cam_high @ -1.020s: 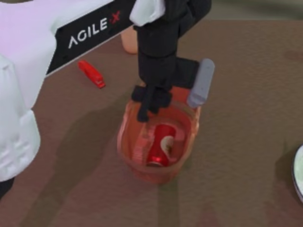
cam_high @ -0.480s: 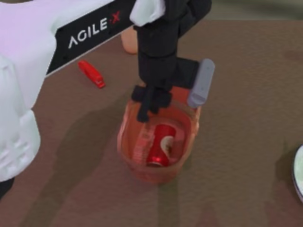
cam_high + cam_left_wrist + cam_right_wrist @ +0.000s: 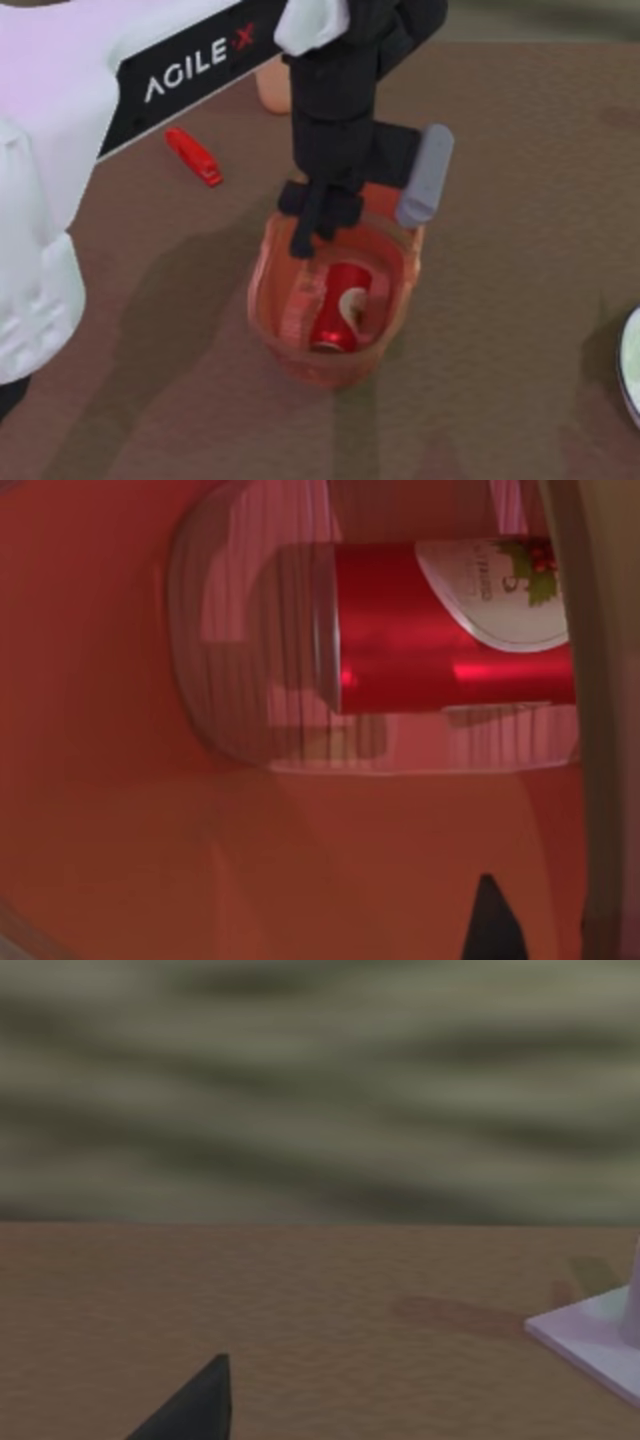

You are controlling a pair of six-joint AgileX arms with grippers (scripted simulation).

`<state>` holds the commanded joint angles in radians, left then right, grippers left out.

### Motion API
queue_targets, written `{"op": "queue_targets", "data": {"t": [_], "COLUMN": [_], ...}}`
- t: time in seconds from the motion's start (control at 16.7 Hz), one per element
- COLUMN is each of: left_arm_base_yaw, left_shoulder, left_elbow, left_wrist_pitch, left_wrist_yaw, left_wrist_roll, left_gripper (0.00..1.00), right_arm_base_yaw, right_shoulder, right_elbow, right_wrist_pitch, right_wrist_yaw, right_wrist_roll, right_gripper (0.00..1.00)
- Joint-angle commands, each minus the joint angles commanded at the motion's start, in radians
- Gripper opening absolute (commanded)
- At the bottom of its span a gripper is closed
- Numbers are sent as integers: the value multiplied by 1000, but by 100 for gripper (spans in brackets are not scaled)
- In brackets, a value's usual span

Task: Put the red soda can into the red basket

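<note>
- Top view: The red soda can lies on its side on the ribbed floor of the red basket, exactly as it did a second ago; nothing has shifted since. The left gripper hovers over the basket's far rim, clear of the can. A red stapler lies apart on the table.
- Left wrist view: The can rests alone in the basket, one fingertip showing, the jaws holding nothing. The delivery looks complete.
- Right wrist view: Only table, one fingertip and a pale object at the right edge; the right gripper's jaw state cannot be told.
</note>
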<state>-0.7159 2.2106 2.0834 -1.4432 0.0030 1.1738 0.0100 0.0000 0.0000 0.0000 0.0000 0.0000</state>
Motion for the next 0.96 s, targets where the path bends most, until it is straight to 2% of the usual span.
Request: {"op": "queue_targets", "data": {"t": [0.48, 0.96], "left_arm_base_yaw": [1, 56], "left_shoulder": [2, -9], "left_elbow": [3, 186], "left_wrist_pitch": [-4, -196], "left_wrist_yaw": [-1, 0], "left_wrist_roll": [3, 36], "left_gripper": [0, 0], "right_arm_base_yaw": [0, 0], "right_shoulder": [0, 0], "right_elbow": [0, 0], "right_wrist_pitch": [0, 0], "right_wrist_yaw": [0, 0], "right_wrist_roll": [0, 0], "right_gripper": [100, 100]}}
